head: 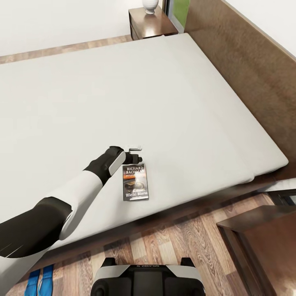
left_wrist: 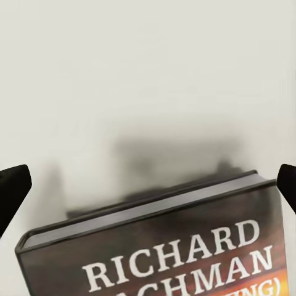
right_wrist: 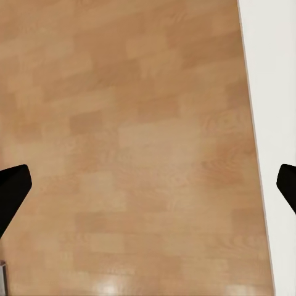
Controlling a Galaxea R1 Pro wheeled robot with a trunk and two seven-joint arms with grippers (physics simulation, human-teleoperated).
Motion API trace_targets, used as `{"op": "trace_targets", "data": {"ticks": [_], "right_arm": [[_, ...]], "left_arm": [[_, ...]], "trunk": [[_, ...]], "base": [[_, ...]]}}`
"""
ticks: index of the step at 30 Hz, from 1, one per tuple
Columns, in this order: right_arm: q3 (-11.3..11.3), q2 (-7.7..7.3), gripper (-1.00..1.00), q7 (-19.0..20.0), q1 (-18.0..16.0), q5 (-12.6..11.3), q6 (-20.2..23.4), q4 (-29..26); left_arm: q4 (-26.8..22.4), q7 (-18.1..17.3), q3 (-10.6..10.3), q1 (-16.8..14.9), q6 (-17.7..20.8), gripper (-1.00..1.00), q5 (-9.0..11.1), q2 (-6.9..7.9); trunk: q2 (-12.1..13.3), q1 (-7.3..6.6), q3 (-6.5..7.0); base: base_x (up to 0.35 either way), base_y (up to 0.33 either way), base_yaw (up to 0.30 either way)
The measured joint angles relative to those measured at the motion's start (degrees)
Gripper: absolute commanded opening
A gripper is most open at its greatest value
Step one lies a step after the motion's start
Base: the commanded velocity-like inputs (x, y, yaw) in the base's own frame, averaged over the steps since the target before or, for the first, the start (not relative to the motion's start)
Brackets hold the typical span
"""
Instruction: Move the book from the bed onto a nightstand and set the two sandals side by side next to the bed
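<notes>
The book [head: 135, 182] lies flat on the pale-grey mattress of the bed [head: 123, 94], near its front edge, cover up with white lettering and an orange band. My left gripper [head: 136, 153] hovers just past the book's far edge, open. In the left wrist view the book [left_wrist: 166, 253] lies close below the open gripper [left_wrist: 148, 185], and its dark fingertips [left_wrist: 12, 191] stand wide apart with nothing between them. The two blue sandals [head: 39, 283] lie side by side on the floor at the lower left. My right gripper [right_wrist: 148, 185] hangs open over bare wood floor [right_wrist: 123, 135].
One nightstand [head: 158, 28] stands at the far end of the bed with a white vase [head: 150, 5] on it. A second dark wooden cabinet [head: 263, 238] stands at the lower right by the bed's corner. The brown headboard [head: 250, 70] runs along the right side.
</notes>
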Motion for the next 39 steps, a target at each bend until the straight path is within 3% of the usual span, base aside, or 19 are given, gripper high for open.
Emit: {"op": "trace_targets", "data": {"ticks": [39], "right_arm": [[0.0,-0.06,1.0,0.0,0.0,0.0,0.0,0.0]], "left_arm": [[0.0,-0.1,0.0,0.0,0.0,1.0,0.0,0.02]], "trunk": [[0.0,0.01,-0.62]], "base": [[-0.012,0.0,0.0]]}}
